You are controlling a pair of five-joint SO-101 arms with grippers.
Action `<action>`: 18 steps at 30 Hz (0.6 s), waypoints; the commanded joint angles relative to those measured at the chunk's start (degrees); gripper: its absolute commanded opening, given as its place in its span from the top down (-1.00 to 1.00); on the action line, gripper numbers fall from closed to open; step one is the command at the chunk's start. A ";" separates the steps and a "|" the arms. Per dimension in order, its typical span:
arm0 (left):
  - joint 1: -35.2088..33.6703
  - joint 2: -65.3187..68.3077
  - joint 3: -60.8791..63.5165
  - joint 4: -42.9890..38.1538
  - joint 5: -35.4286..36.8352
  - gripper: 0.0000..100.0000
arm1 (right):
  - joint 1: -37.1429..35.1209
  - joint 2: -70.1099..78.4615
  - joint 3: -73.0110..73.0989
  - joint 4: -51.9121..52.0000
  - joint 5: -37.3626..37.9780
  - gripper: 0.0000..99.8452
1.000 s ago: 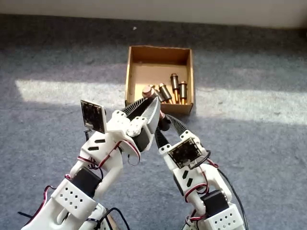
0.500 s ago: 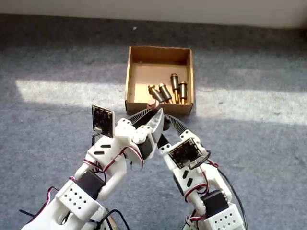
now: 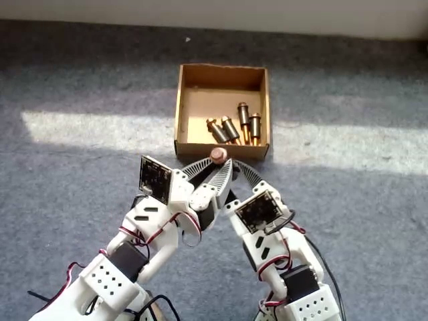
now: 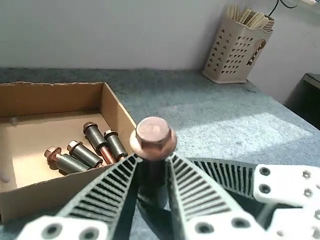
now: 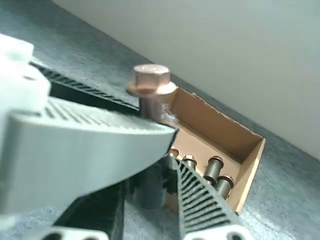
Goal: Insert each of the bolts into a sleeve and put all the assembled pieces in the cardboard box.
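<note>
Copper-headed bolt (image 4: 152, 137), upright and pinched in the closed left fingers (image 4: 112, 187), hangs straight above the grey sleeve (image 5: 149, 192) gripped by the right fingers (image 5: 195, 200) beneath them, long axes seemingly in line, both just short of the cardboard box (image 4: 50, 197) lying beyond the fingertips.

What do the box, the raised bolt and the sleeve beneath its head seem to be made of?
The box looks like plain brown cardboard: matte, with raw cut edges. The bolt seems to be metal with a coppery finish; its hexagonal head catches the light. The sleeve is probably metal too, dull dark grey, though it sits in shadow.
</note>
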 commanded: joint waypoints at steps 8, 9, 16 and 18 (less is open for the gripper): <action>1.36 0.22 -1.36 6.95 -0.44 0.58 | 2.68 -1.80 7.60 -1.89 0.00 0.99; 1.36 0.13 -1.36 6.95 -0.44 0.59 | 2.68 -1.80 7.60 -1.80 0.00 0.99; 1.27 0.13 -1.45 6.86 -0.79 0.59 | 7.08 -1.80 7.60 -1.80 -1.49 0.99; -0.57 0.04 -1.45 6.86 -0.88 0.59 | 9.63 -1.80 7.60 -1.80 -5.19 0.99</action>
